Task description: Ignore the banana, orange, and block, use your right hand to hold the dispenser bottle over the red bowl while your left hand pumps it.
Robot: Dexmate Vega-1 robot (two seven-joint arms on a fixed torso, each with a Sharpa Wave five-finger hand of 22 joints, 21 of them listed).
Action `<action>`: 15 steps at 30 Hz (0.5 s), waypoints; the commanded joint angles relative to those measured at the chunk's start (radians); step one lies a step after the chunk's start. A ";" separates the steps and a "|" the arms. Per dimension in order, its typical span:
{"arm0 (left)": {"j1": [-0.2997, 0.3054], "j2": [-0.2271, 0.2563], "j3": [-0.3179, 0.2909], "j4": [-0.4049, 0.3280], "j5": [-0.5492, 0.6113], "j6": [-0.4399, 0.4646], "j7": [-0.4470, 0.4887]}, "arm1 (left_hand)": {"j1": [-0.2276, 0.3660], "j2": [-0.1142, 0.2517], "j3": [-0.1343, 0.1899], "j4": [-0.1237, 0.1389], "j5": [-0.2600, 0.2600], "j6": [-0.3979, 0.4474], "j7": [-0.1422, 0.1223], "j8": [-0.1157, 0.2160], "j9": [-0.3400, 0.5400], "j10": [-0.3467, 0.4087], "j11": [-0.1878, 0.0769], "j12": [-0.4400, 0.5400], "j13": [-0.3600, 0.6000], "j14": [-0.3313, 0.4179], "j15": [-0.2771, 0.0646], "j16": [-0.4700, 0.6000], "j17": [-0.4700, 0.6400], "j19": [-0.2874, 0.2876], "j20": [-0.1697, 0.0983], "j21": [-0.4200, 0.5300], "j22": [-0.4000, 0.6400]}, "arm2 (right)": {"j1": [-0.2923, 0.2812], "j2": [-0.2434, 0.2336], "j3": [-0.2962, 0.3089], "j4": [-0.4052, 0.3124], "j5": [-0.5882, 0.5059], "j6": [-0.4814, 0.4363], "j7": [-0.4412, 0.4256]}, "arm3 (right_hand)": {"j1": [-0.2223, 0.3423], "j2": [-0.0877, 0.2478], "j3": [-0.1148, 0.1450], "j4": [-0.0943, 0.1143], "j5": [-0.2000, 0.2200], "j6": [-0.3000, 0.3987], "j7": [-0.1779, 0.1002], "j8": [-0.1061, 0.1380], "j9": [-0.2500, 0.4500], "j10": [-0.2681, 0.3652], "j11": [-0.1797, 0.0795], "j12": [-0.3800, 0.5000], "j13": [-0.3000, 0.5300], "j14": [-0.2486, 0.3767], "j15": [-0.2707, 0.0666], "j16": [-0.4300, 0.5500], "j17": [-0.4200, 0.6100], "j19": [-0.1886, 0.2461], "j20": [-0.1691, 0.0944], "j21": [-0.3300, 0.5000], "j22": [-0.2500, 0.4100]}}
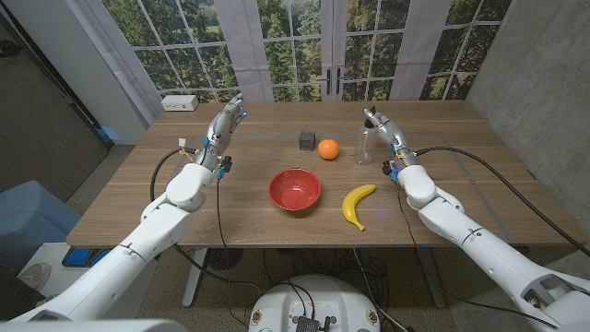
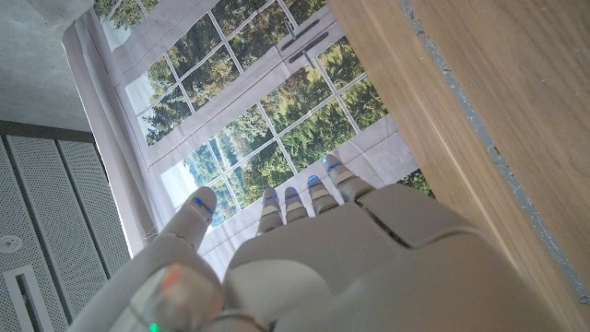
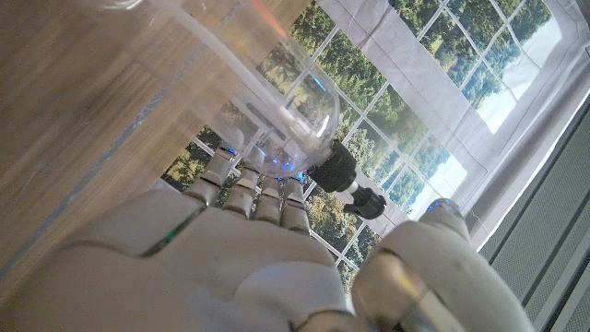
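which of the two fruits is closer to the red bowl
The banana. It lies just to the robot's right of the red bowl, while the orange sits farther back, beside the grey block.

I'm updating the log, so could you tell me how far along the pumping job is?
Nothing is finished yet. The right hand is at the dispenser bottle, which stands on the table, not over the red bowl. Lifting, holding over the bowl, and pumping with the open left hand remain.

Dispenser bottle (image 3: pixel 277 111) base on the table; contact with right robot hand (image 3: pixel 277 258) unclear.
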 commanded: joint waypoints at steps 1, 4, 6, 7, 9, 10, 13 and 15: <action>0.003 -0.008 -0.010 0.018 -0.030 -0.017 -0.010 | -0.008 0.024 0.002 -0.008 0.001 0.006 -0.002 -0.002 0.003 0.004 -0.002 0.002 0.003 -0.001 -0.038 -0.002 0.002 0.007 -0.003 -0.001 0.006 | -0.014 0.029 0.046 0.046 0.158 0.111 0.117 | -0.020 0.008 -0.001 0.015 0.007 0.018 -0.002 0.005 0.000 0.009 -0.003 0.007 -0.007 -0.009 -0.003 0.008 -0.008 0.006 -0.020 -0.009 0.000; 0.004 -0.002 -0.013 0.018 -0.046 -0.005 -0.021 | -0.008 0.024 0.002 -0.008 0.001 0.006 -0.001 -0.003 0.003 0.005 -0.002 0.002 0.003 -0.002 -0.039 -0.002 0.002 0.007 -0.003 -0.001 0.006 | -0.018 0.034 0.057 0.051 0.181 0.125 0.128 | -0.025 0.011 -0.002 0.017 0.008 0.023 0.000 0.005 -0.001 0.012 -0.004 0.008 -0.010 -0.013 -0.003 0.007 -0.013 0.006 -0.025 -0.013 0.000; 0.005 -0.008 -0.015 0.027 -0.064 -0.011 -0.028 | -0.009 0.024 0.002 -0.007 0.001 0.005 0.003 -0.003 0.003 0.004 -0.003 0.002 0.003 -0.002 -0.039 -0.002 0.003 0.007 -0.003 -0.001 0.006 | -0.024 0.036 0.062 0.045 0.185 0.126 0.124 | -0.027 0.014 -0.001 0.018 0.008 0.026 0.001 0.005 -0.002 0.014 -0.004 0.008 -0.013 -0.012 -0.002 0.007 -0.017 0.008 -0.028 -0.015 0.000; 0.003 -0.010 -0.016 0.034 -0.076 -0.015 -0.038 | -0.009 0.024 0.001 -0.007 0.001 0.005 0.004 -0.003 0.003 0.004 -0.003 0.002 0.003 -0.002 -0.039 -0.002 0.003 0.008 -0.003 -0.001 0.006 | -0.027 0.039 0.065 0.042 0.183 0.127 0.115 | -0.027 0.015 -0.001 0.019 0.008 0.026 0.001 0.005 -0.002 0.014 -0.004 0.008 -0.014 -0.013 -0.002 0.007 -0.018 0.008 -0.028 -0.016 0.000; 0.003 -0.011 -0.017 0.040 -0.088 -0.013 -0.044 | -0.009 0.024 0.001 -0.007 0.001 0.004 0.006 -0.003 0.003 0.004 -0.004 0.002 0.003 -0.003 -0.039 -0.002 0.003 0.007 -0.005 -0.001 0.006 | -0.028 0.037 0.068 0.040 0.199 0.127 0.132 | -0.028 0.020 0.000 0.019 0.009 0.028 0.002 0.005 -0.002 0.016 -0.004 0.008 -0.017 -0.015 -0.003 0.007 -0.022 0.007 -0.030 -0.020 0.000; 0.003 -0.012 -0.019 0.045 -0.098 -0.015 -0.050 | -0.010 0.024 0.001 -0.007 0.001 0.003 0.008 -0.003 0.003 0.003 -0.003 0.002 0.003 -0.003 -0.039 -0.002 0.003 0.007 -0.005 -0.001 0.006 | -0.030 0.043 0.071 0.041 0.203 0.132 0.128 | -0.028 0.022 0.001 0.020 0.009 0.029 0.003 0.005 -0.003 0.017 -0.003 0.009 -0.019 -0.016 -0.002 0.007 -0.024 0.008 -0.031 -0.021 0.000; 0.004 -0.011 -0.022 0.054 -0.121 -0.012 -0.064 | -0.011 0.025 0.000 -0.006 0.001 0.003 0.015 -0.003 0.003 0.001 -0.001 0.001 0.003 -0.004 -0.040 -0.002 0.003 0.007 -0.005 -0.002 0.006 | -0.032 0.045 0.076 0.040 0.224 0.131 0.143 | -0.028 0.026 0.002 0.020 0.010 0.032 0.003 0.005 -0.003 0.018 -0.005 0.008 -0.022 -0.018 -0.002 0.006 -0.029 0.007 -0.033 -0.024 0.000; 0.005 -0.013 -0.024 0.062 -0.138 -0.014 -0.074 | -0.011 0.025 0.000 -0.005 0.001 0.001 0.019 -0.004 0.003 0.002 0.001 0.001 0.003 -0.005 -0.041 -0.002 0.004 0.008 -0.005 -0.002 0.006 | -0.031 0.045 0.080 0.047 0.255 0.139 0.178 | -0.029 0.029 0.003 0.021 0.010 0.032 0.006 0.004 -0.003 0.018 -0.006 0.008 -0.024 -0.019 -0.002 0.006 -0.032 0.008 -0.035 -0.026 0.000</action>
